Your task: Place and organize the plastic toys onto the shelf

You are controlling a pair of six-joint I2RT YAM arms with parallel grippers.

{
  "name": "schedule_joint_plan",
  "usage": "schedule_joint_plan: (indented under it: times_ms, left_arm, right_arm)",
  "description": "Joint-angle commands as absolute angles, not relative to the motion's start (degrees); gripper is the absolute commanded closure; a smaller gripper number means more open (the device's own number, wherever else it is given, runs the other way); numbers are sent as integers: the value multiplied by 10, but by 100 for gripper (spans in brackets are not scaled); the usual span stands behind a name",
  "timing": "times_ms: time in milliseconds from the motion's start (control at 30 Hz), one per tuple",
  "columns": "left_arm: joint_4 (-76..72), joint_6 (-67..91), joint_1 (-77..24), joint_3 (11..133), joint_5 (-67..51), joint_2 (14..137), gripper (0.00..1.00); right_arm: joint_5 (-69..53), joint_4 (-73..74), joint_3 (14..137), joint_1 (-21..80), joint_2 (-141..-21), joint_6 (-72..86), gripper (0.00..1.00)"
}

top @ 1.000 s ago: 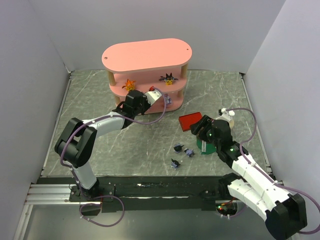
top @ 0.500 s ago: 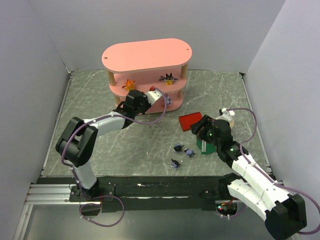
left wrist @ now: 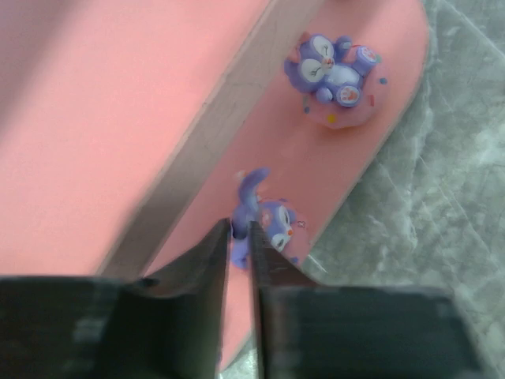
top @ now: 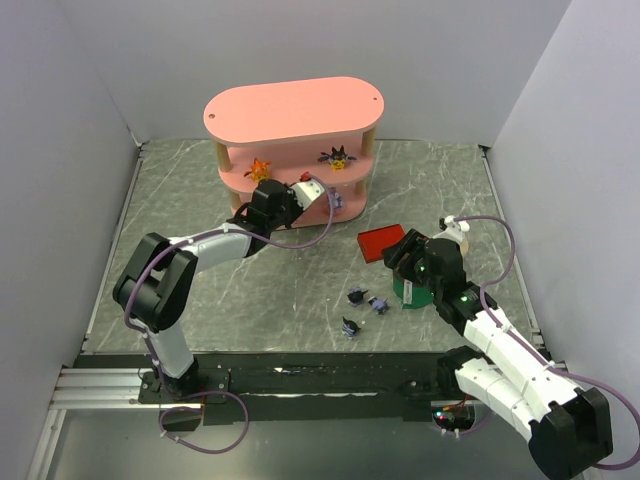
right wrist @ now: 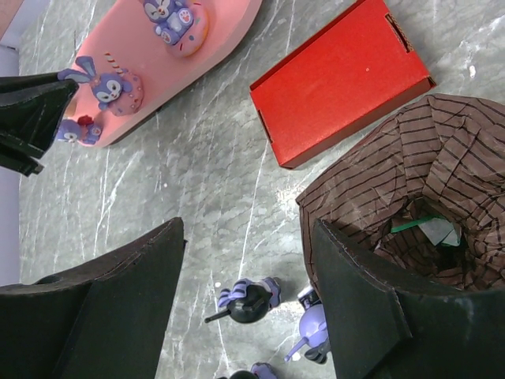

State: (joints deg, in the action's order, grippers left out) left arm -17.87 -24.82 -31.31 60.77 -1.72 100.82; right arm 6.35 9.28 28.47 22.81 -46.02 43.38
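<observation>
Top external view: a grey marbled bench [top: 200, 230] with white walls carries a pink shelf [top: 293, 110] at its far side, made of three rounded oblong boards on pale wooden posts. An orange toy [top: 259, 169] and a spiky toy [top: 337, 157], black with yellow, stand apart from each other on the middle board. A flat red box [top: 381, 242] lies on the bench between the shelf and the right arm. A green cylinder [top: 408, 292] with a brown striped top stands just beside that arm's wrist. Three dark toys [top: 356, 296] [top: 379, 304] [top: 349, 326] with pointed ears lie close together just left of the cylinder, well apart from the shelf.

Right wrist view: the right pincer [right wrist: 246, 229] gapes wide over the bench and holds nothing. The cylinder's creased top fills the space past its right finger, and the red box lies beyond the fingertips. Three glossy lilac toys [right wrist: 173, 17] [right wrist: 110, 85] [right wrist: 76, 132] sit in a row along the bottom board, marked with pink and red.

Left wrist view: the left pincer [left wrist: 239, 229] sits low over the bottom board, with the edge of the board above running beside it. Its jaws stand narrow, a slit apart, and lilac plastic shows in the slit. I cannot tell whether they clamp it. The toy at the tips, long-eared with a small face, lies near the board's front rim, and another lies further along.
</observation>
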Motion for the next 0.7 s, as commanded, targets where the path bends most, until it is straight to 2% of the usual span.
schedule_joint_plan:
  times_ms: [0, 67, 133, 433, 667]
  left_arm:
    - [-214, -252, -313, 615, -25, 999, 69]
    - [-217, -252, -313, 610, -20, 994, 61]
    - [-220, -253, -312, 608, -14, 991, 57]
    - [-221, -252, -313, 596, -2, 972, 47]
    - [-229, -244, -312, 564, 27, 938, 43]
  right_arm:
    - [62, 71, 284, 222, -463, 428, 27]
    - [61, 71, 281, 222, -461, 429, 27]
    - [59, 69, 280, 222, -461, 430, 27]
    - [54, 70, 280, 221, -461, 430, 27]
    - [41, 71, 281, 221, -461, 431, 27]
